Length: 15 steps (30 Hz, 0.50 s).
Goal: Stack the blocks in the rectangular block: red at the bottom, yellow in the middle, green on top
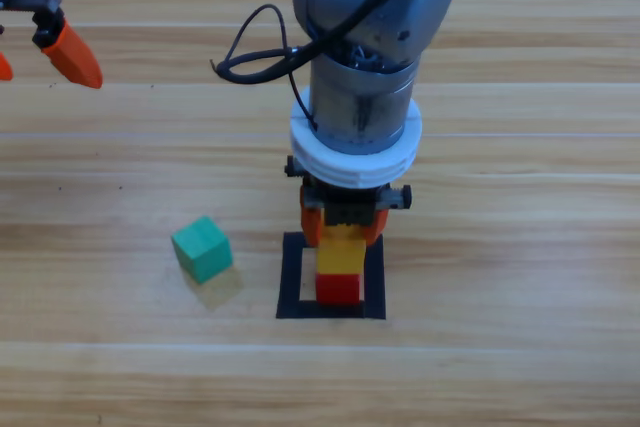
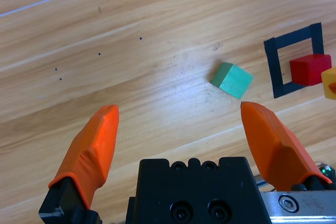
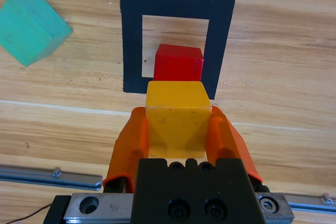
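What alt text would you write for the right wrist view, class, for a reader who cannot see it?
The right claw grips the yellow cube between its orange jaws, held just short of the red cube, which sits inside the black tape square on the wooden table. The green cube lies outside the square, at upper left.

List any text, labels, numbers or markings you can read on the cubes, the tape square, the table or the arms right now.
None: no words, numbers, brand marks or signs are readable in any view.
The red cube, the yellow cube held in the right gripper, and the green cube have plain faces.
The black tape square is unmarked.
The table shows only wood grain, a few dark specks and a thin pale line.
The left gripper, jaws open, shows only screws.
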Each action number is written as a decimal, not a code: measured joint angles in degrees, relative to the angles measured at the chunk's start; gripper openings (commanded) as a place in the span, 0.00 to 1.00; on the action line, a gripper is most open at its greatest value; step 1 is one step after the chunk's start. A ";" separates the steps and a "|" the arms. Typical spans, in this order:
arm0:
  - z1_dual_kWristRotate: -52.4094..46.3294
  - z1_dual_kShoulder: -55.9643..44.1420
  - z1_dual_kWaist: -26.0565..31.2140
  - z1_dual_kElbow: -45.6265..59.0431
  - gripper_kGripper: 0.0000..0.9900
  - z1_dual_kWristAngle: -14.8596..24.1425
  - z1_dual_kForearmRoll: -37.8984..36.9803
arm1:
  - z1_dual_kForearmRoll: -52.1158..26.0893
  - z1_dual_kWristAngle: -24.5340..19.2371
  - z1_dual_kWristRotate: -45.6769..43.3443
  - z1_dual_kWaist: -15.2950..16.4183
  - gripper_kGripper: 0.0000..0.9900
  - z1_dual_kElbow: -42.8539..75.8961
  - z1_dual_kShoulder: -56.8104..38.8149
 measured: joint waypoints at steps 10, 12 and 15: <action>-0.01 -0.01 0.01 0.97 1.00 -0.63 -1.39 | 0.75 -0.77 0.04 0.34 0.16 -1.61 2.49; -0.01 -0.01 0.01 1.08 1.00 -0.63 -1.44 | 0.76 -1.14 0.06 0.35 0.16 -1.62 2.49; -0.01 -0.01 0.01 1.25 1.00 -0.64 -1.54 | 0.77 -2.00 0.14 0.37 0.16 -1.62 2.49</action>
